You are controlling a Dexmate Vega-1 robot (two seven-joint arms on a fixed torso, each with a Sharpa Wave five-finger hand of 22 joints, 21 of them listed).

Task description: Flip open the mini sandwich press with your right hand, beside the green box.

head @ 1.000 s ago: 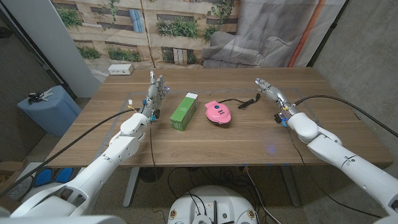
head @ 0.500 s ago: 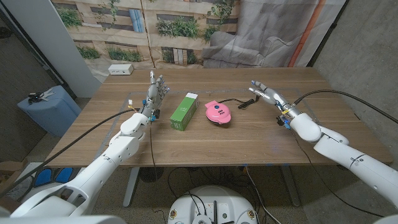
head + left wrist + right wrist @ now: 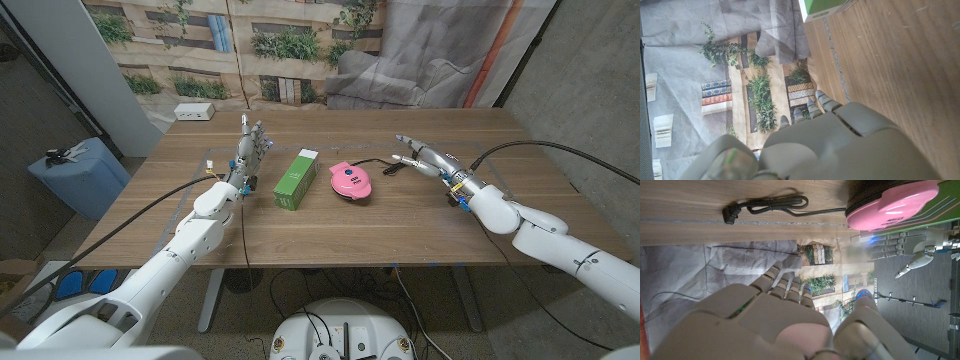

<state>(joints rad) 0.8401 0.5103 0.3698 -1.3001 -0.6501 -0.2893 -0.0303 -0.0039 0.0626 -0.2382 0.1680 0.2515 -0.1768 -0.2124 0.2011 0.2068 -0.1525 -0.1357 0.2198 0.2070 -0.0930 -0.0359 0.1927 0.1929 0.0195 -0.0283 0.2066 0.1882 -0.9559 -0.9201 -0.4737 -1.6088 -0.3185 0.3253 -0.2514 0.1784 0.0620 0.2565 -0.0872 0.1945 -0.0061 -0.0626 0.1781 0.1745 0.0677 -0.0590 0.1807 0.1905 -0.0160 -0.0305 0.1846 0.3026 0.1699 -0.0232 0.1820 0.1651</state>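
The right hand (image 3: 425, 159) is held open above the counter (image 3: 330, 225), apart from the closed pink sandwich press (image 3: 351, 181) beside the green box (image 3: 297, 178); the left hand (image 3: 248, 150) stands open, its palm hidden

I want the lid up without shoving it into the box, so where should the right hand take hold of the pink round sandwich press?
Probably at the lid's rim on the right side of the pink round sandwich press, facing the open right hand. The green box blocks the left side, and the black cord leaves the back.
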